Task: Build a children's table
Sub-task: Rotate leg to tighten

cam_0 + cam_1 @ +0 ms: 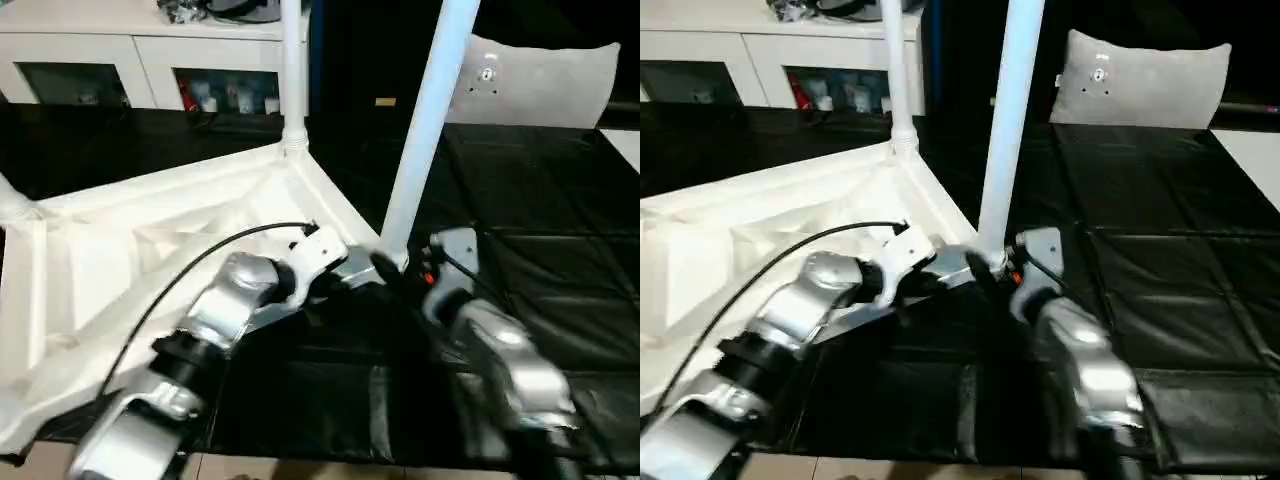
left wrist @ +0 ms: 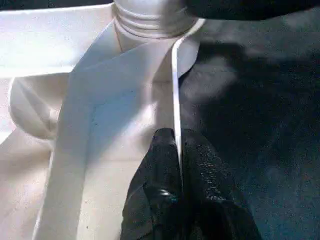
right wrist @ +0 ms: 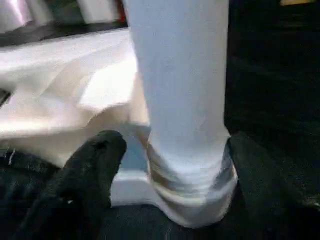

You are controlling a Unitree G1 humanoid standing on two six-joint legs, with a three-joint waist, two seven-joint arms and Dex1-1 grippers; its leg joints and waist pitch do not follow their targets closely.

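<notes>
The children's table top (image 1: 150,250) lies upside down on the black mat, ribbed side up. Three white legs stand upright in its corner sockets: a far leg (image 1: 293,70), a near leg (image 1: 425,120) and one at the left edge, mostly out of view. My left gripper (image 2: 177,137) is shut on the thin rim of the table top (image 2: 176,80), just short of the near leg's socket (image 2: 150,20). At the threaded base of the near leg (image 3: 185,150), my right gripper (image 3: 170,155) is open. One black finger (image 3: 85,170) sits on each side of the base, apart from it.
A white cabinet (image 1: 140,50) with glass doors runs along the back left. A grey-white cushion (image 1: 540,85) stands at the back right. The black mat (image 1: 560,260) stretches to the right of the table top, and pale floor (image 1: 300,468) shows along the near edge.
</notes>
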